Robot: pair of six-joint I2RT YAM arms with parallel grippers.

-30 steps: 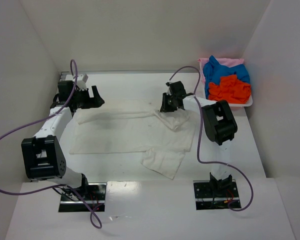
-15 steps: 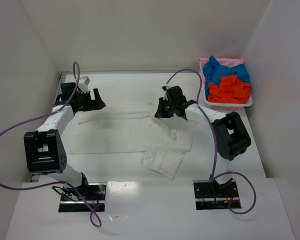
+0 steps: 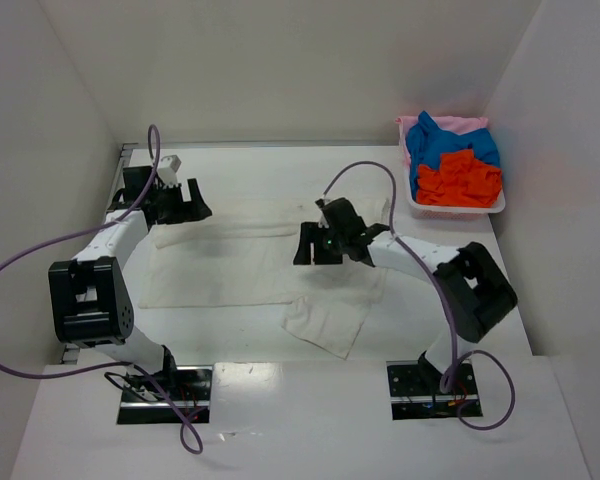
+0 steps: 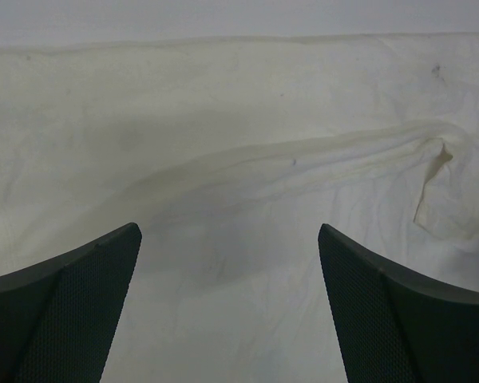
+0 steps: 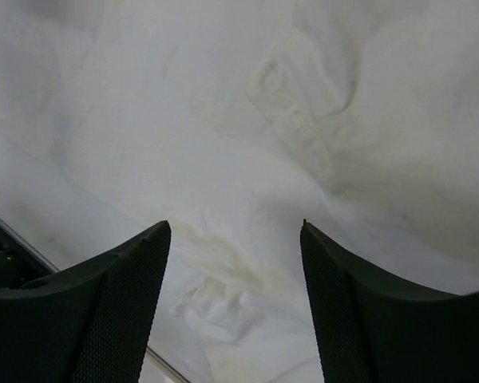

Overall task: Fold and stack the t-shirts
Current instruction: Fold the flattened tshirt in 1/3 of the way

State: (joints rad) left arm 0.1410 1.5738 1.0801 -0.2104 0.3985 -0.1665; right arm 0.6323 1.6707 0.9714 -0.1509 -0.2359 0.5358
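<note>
While left claw [image 3: 183, 212] gapes wide, right claw [image 3: 317, 255] is apart too; both w/o load over off-white t-shirt [image 3: 230, 270].

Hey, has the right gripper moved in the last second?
Yes. The right gripper has shifted left and downward in the top view, farther from the white tray, and now hangs open over the off-white t-shirt.

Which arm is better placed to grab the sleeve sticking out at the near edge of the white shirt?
Right. The right hand is open over the middle of the shirt, close to that sleeve; the left hand sits at its far left corner, farther away.
</note>
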